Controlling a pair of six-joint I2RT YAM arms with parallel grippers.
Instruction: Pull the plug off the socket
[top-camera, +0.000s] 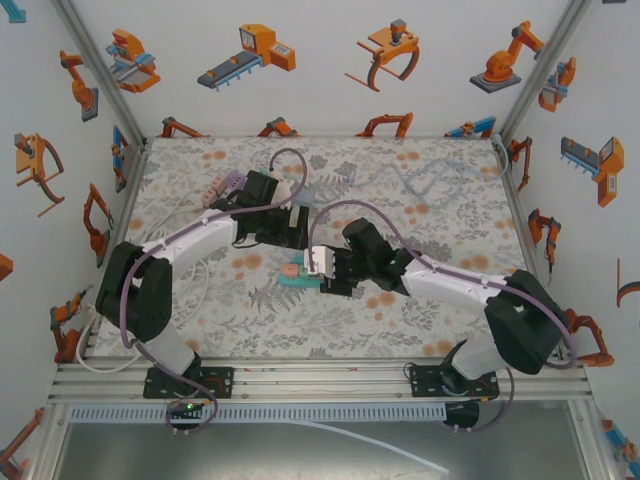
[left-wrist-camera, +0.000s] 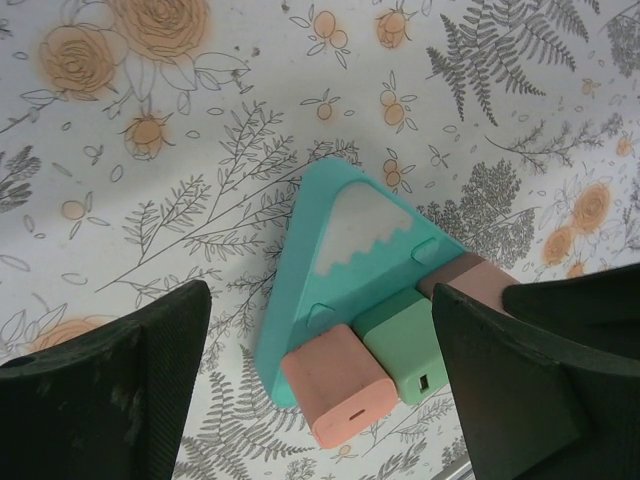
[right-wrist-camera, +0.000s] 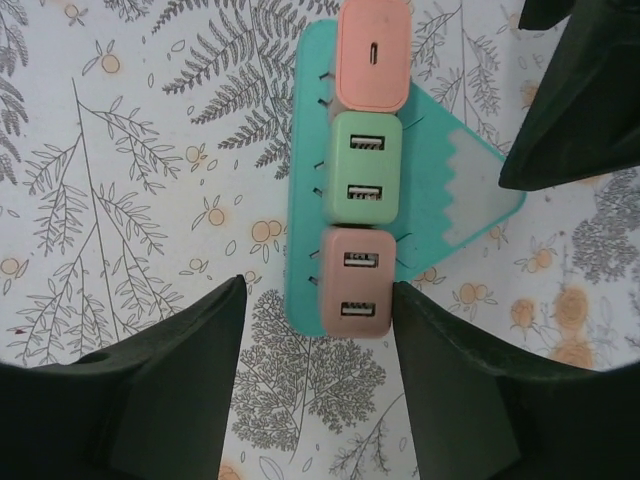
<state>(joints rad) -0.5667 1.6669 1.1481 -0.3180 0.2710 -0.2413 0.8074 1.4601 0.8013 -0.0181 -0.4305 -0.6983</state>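
Centrally socket (top-camera: 297, 277), floral tablecloth (top-camera: 250, 322), cartoon walls (top-camera: 320, 95).

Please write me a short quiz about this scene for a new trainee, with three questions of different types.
1. True or false: on the teal socket, the green plug sits between the salmon plug and the dusty-pink plug.
2. How many plugs sit in the socket? A) two B) three C) four
3. Fill in: the right gripper, which hangs over the dusty-pink plug, is ____ (open or shut).

Key: 1 true; 2 B; 3 open.
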